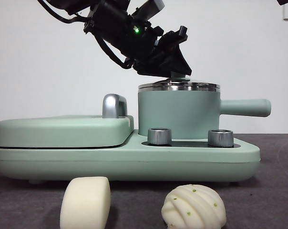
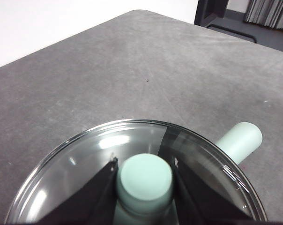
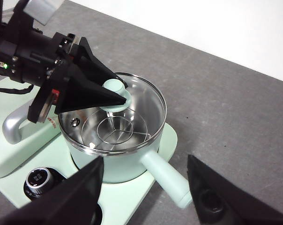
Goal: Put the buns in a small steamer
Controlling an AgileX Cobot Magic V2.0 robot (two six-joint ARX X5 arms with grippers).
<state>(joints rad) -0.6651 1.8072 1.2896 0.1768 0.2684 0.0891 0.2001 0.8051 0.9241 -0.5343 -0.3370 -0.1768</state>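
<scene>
Two buns lie on the grey table in front of the cooker: a smooth cream block [image 1: 85, 202] and a round ridged white one with green specks [image 1: 194, 207]. Behind them stands the small steamer [image 1: 178, 114], a mint-green pot whose straight handle [image 1: 244, 107] points right. Its glass lid [image 2: 85, 173] rests on the steel rim. My left gripper [image 2: 145, 161] comes down from the upper left, its jaws pressed against both sides of the green lid knob [image 2: 145, 180]. Above the pot handle, my right gripper [image 3: 146, 159] hovers open and holds nothing. The buns show only in the front view.
The pot sits on a mint-green cooker base [image 1: 134, 160] with two steel dials [image 1: 159, 136]. A flat hinged griddle [image 1: 63, 131] with a chrome handle [image 1: 114, 106] fills the left half. A wire rack [image 3: 115, 131] lies inside the pot.
</scene>
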